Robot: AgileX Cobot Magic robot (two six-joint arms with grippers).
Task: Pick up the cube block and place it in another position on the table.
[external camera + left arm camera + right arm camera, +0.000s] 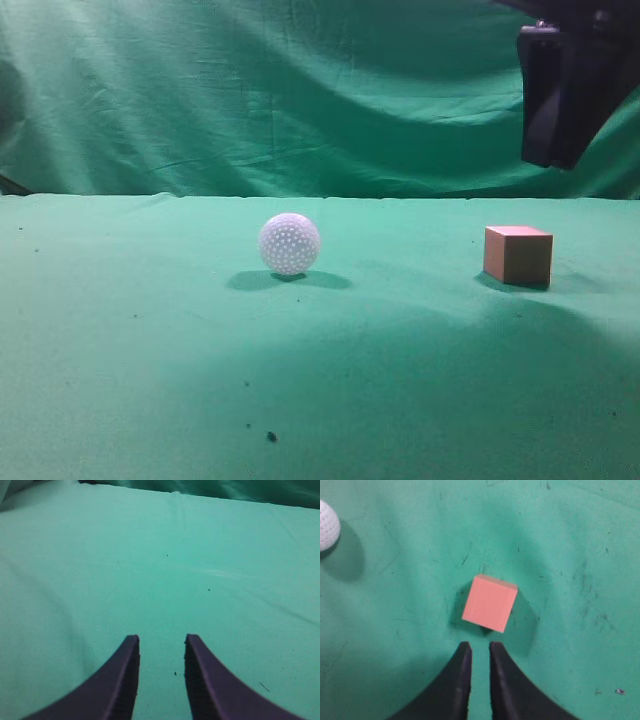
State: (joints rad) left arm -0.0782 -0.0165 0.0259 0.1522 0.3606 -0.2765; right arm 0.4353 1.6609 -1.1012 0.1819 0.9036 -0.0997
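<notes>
The cube block (518,254) is a small reddish-brown cube with a salmon top. It rests on the green table (150,380) at the right. In the right wrist view the cube block (489,602) lies just ahead of my right gripper (479,647). That gripper's fingers are nearly together with nothing between them. In the exterior view the right gripper (556,150) hangs well above the cube, slightly to its right. My left gripper (161,640) is open and empty over bare cloth. It does not show in the exterior view.
A white dimpled ball (289,243) sits on the table to the left of the cube, well apart from it. It also shows at the top left edge of the right wrist view (327,525). A draped green curtain (250,90) closes off the back.
</notes>
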